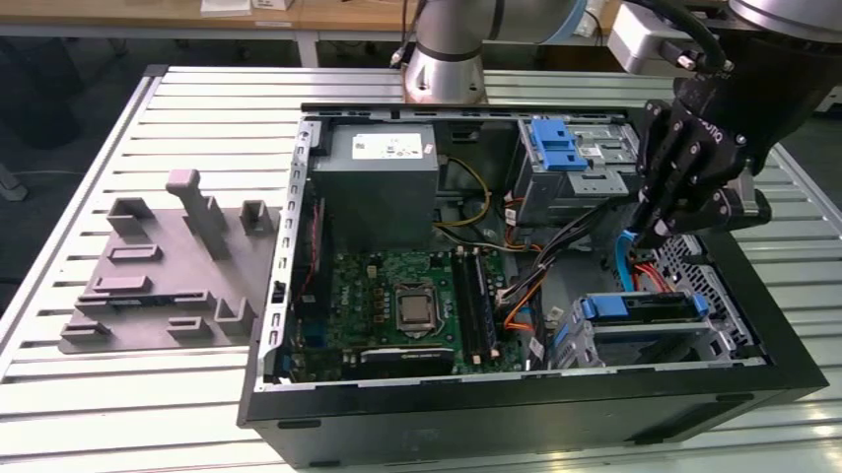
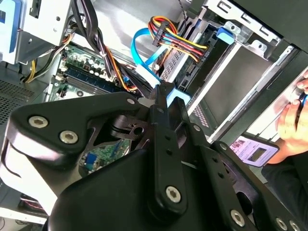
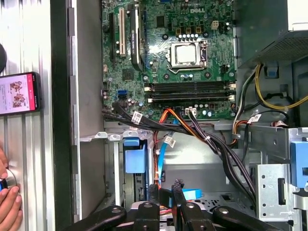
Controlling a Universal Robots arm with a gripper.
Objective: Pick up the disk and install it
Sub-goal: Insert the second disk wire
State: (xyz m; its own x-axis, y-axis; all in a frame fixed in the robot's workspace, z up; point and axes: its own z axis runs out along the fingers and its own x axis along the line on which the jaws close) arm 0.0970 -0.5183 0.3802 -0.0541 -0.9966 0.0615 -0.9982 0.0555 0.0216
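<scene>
Blue-framed disk (image 1: 641, 307) already sits in the drive cage (image 1: 717, 340), at about 4 o'clock in the open computer case (image 1: 526, 389) in the exterior view. Gripper (image 1: 648, 235) hangs just above it at 3 o'clock, fingers pressed nearly together, apparently pinching the end of the blue SATA cable (image 1: 616, 258). Step in hand looks like cabling the disk. My take: keep the plug square to the port, push straight and slow, don't twist, and stay clear of the orange-and-black wire bundle (image 1: 524, 294) at 9 o'clock of the cage.
</scene>
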